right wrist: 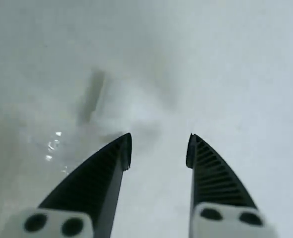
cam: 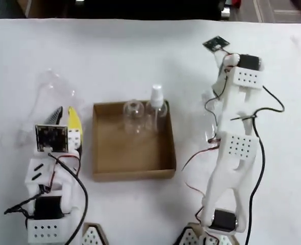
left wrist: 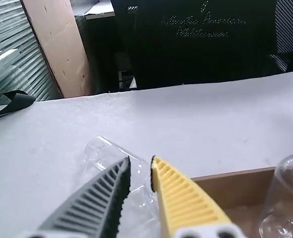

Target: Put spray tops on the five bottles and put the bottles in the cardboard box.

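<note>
On the white table (cam: 140, 46), the cardboard box (cam: 132, 174) sits mid-table between both arms. At its far wall stand a capped bottle (cam: 159, 116) wearing a spray top (cam: 157, 94) and a bare bottle (cam: 133, 111). The left gripper (left wrist: 140, 166), fingers narrowly parted, hovers over a lying bottle (left wrist: 103, 150) near the left edge. The right gripper (right wrist: 159, 145) gapes above a clear bottle lying on the table.

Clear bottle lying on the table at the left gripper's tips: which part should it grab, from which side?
Probably the round body of the clear bottle, across its width, coming from above with the left gripper. It lies on its side on the table, so the curved walls face sideways; the neck end isn't clear.
</note>
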Motion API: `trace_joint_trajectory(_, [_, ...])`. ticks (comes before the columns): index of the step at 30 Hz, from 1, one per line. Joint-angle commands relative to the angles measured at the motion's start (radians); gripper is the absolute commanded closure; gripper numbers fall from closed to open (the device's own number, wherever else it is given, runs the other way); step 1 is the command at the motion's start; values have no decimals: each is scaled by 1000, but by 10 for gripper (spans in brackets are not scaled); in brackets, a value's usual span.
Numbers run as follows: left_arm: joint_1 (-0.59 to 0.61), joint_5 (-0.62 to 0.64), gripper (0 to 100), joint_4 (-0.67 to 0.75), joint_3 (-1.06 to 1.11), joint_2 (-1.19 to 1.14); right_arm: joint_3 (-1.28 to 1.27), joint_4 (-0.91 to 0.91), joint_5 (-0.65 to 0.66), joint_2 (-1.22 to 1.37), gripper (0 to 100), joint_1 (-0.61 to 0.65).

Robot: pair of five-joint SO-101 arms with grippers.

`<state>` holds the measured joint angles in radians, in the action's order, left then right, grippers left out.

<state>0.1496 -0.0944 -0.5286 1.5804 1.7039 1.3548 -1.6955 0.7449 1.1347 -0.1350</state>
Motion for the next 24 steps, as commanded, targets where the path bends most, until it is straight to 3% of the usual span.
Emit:
trace_joint_trajectory(1, [-18,-6,928,25,-8,12,35,-28,-55,-18,843,51])
trace_joint_trajectory(6, [-18,-6,928,26,-8,12,17,-31,-121,-38,843,101])
trace_joint_trajectory(13, [-18,-6,928,26,-11,12,-242,-24,-144,-189,843,159])
trace_joint_trajectory(24, [-16,-6,928,26,-9,12,-252,56,-144,-150,840,147])
